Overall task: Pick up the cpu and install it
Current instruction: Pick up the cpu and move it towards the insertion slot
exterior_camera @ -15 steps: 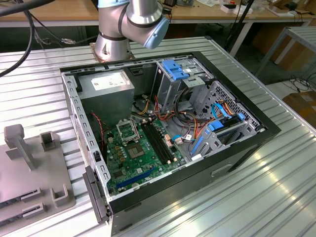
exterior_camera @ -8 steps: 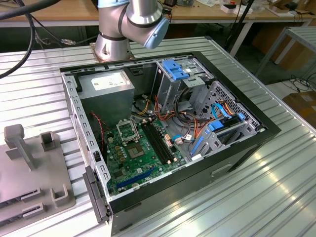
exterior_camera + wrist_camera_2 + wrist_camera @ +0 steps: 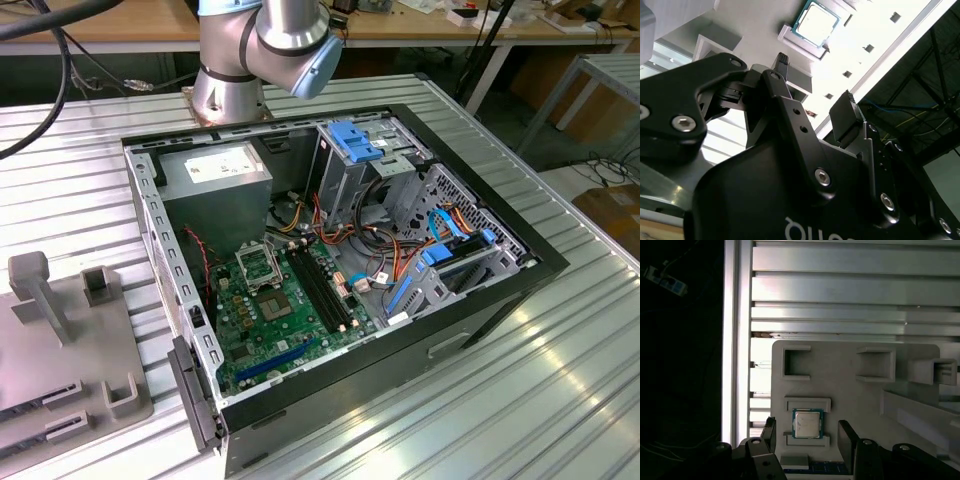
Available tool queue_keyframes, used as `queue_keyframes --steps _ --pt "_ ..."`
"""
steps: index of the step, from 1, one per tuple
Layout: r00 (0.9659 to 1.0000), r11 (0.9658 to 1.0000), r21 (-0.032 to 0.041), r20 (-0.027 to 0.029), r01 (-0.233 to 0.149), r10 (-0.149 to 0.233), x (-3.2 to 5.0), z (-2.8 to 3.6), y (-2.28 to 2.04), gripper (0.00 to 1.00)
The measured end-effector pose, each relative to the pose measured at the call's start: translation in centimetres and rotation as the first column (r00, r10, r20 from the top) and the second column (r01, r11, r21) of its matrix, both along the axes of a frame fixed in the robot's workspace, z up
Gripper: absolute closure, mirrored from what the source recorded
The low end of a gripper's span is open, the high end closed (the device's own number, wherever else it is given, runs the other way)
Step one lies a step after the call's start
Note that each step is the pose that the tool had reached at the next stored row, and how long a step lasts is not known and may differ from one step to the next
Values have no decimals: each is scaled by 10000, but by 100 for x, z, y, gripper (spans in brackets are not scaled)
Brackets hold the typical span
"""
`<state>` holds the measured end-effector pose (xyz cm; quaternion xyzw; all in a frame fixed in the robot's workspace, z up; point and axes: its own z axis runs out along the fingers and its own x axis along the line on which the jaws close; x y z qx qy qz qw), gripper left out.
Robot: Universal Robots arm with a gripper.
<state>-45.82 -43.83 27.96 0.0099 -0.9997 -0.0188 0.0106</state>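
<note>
Gripper: the gripper (image 3: 807, 426) is spread wide and holds nothing; its black fingers (image 3: 846, 437) stand well apart with open space between them.
Gripper, second wrist view: the gripper (image 3: 815, 82) is seen from behind its linkage. The ribbed fingertips (image 3: 845, 112) are parted, and nothing is touching them.
Cpu: the cpu (image 3: 807, 423) lies flat, grey top up, in a shallow recess of a grey fixture plate (image 3: 840, 390), framed by raised lips. In the first wrist view it sits between the two fingers, untouched.
Cpu, second wrist view: the cpu (image 3: 816, 23) is beyond the fingertips with a clear gap, green rim showing around the metal top.
Fixture plate: other square brackets stand on it; it rests on a ribbed aluminium table (image 3: 840, 290).
Exterior view: the arm (image 3: 265, 50) rises behind an open computer case (image 3: 480, 300). The green motherboard (image 3: 270, 320) lies inside with the silver socket frame (image 3: 258, 265) on it. The fixture plate (image 3: 90, 350) lies at the exterior view's left, apart from the case.
</note>
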Motion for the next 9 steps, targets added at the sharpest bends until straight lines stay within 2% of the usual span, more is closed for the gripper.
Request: queue_keyframes --steps 3,5,7,9 --pt "10000 10000 1 1 0 0 0 -3 0 39" --pt "10000 10000 1 2 1 -1 -1 -26 -9 39" --pt "10000 10000 4 2 1 -1 0 -57 -71 39" --pt "10000 10000 5 2 0 0 0 -87 -116 39"
